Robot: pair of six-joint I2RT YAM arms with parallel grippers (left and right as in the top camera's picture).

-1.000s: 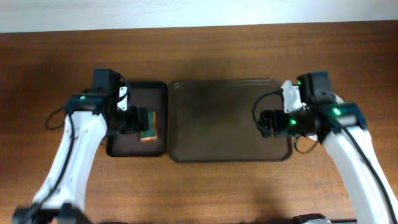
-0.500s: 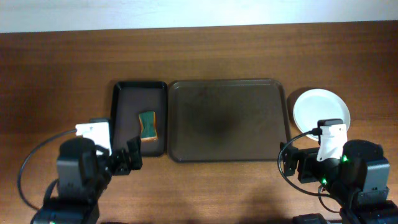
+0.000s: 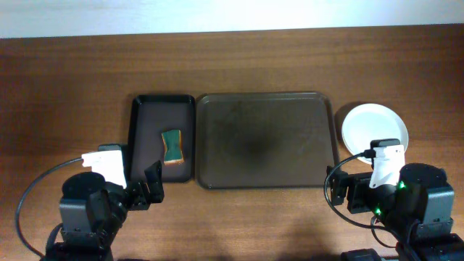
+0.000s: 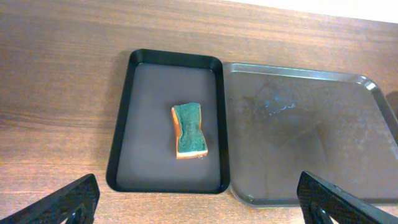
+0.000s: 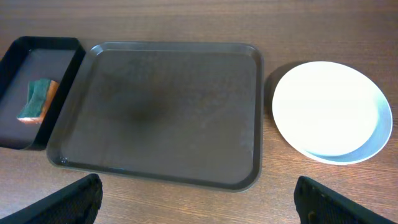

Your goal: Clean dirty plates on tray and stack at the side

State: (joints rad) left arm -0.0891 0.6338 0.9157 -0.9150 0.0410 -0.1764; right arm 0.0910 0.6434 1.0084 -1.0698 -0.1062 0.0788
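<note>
The large dark brown tray (image 3: 265,139) lies at the table's middle with nothing on it; it also shows in the left wrist view (image 4: 311,143) and the right wrist view (image 5: 161,112). A stack of plates (image 3: 375,130) with a white one on top and a pale blue rim showing beneath (image 5: 329,115) sits on the table just right of the tray. My left gripper (image 4: 199,208) is open and empty, near the table's front edge, below the black tray. My right gripper (image 5: 199,202) is open and empty, in front of the brown tray.
A narrow black tray (image 3: 162,138) left of the brown tray holds a green and orange sponge (image 3: 172,146), also seen in the left wrist view (image 4: 189,130). The wooden table (image 3: 72,87) extends on all sides.
Both arms have drawn back from the trays to the front edge. The plate stack on the right came into view. The left arm came to rest in the last half second.
</note>
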